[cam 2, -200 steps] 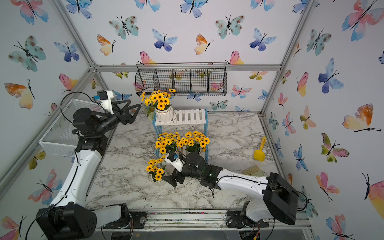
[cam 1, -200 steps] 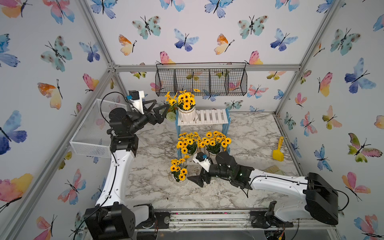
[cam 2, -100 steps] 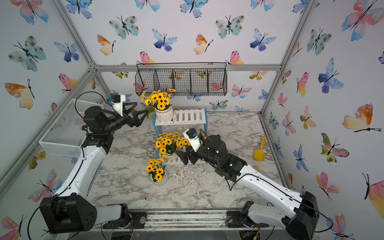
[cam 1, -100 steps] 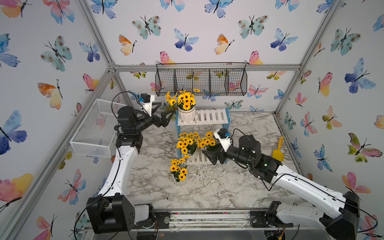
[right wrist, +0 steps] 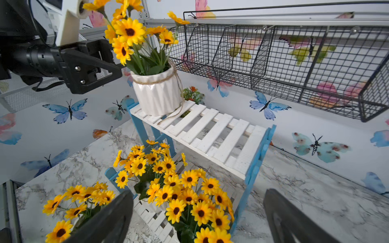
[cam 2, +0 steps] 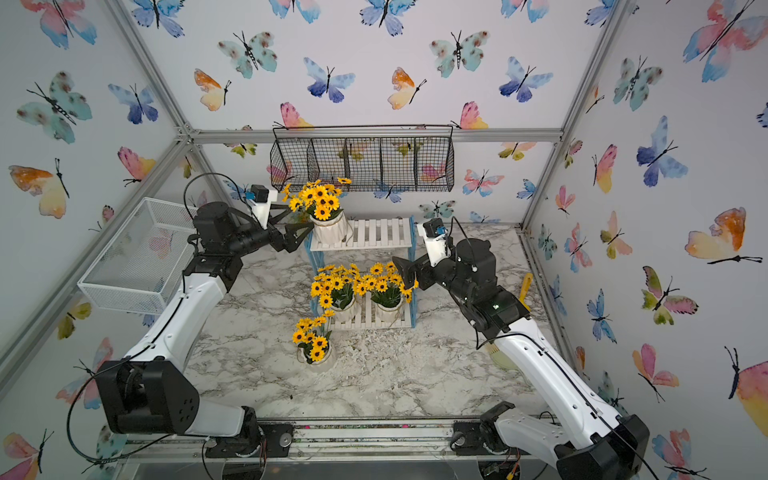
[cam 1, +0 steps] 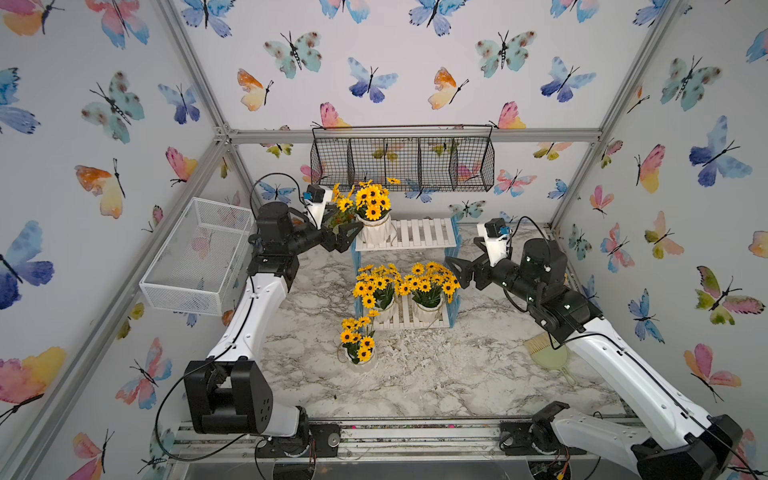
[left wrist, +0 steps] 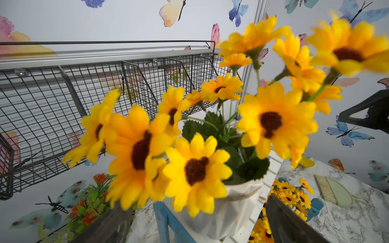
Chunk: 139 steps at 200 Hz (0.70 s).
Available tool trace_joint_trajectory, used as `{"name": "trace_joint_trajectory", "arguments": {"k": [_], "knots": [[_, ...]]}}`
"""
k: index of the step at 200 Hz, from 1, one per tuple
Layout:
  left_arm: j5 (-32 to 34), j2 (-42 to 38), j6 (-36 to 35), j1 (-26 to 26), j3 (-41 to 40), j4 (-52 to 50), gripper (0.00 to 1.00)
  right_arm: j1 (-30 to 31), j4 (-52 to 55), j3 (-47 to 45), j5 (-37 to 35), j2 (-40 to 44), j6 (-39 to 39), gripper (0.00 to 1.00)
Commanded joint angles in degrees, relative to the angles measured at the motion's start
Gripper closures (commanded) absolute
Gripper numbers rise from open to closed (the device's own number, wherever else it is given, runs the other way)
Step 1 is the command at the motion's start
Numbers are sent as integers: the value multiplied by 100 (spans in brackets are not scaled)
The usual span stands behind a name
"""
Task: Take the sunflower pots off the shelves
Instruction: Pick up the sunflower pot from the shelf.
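Left hand [cam 1: 347, 220] is parked wide open, empty, at nine o'clock of the white ribbed sunflower pot [cam 1: 375, 230], pre-grab.

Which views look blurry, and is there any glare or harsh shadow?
Left wrist view: nearest blooms of the top-shelf sunflower pot are soft, worst toward the frame's edge, while the black wire basket behind is sharp. Right wrist view: that pot is crisp. Both top views: even light, faint shadows on the marble table, no obvious glare.
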<state>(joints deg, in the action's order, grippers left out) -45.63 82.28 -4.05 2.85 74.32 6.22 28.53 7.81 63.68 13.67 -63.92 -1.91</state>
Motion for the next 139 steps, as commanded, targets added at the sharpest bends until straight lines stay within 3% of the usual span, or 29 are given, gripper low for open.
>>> {"name": "trace_joint_trajectory", "arguments": {"k": [1, 59, 139], "knots": [[-285, 96, 1, 28, 21, 285, 2, -359, 80, 186, 502, -144, -152, 1], [-833, 347, 86, 41, 148, 569, 2, -1245, 19, 866, 573, -1038, -907, 1], [-1458, 547, 235, 49, 117, 954, 2, -1547, -41, 1570, 782, -1958, -1441, 2]]}}
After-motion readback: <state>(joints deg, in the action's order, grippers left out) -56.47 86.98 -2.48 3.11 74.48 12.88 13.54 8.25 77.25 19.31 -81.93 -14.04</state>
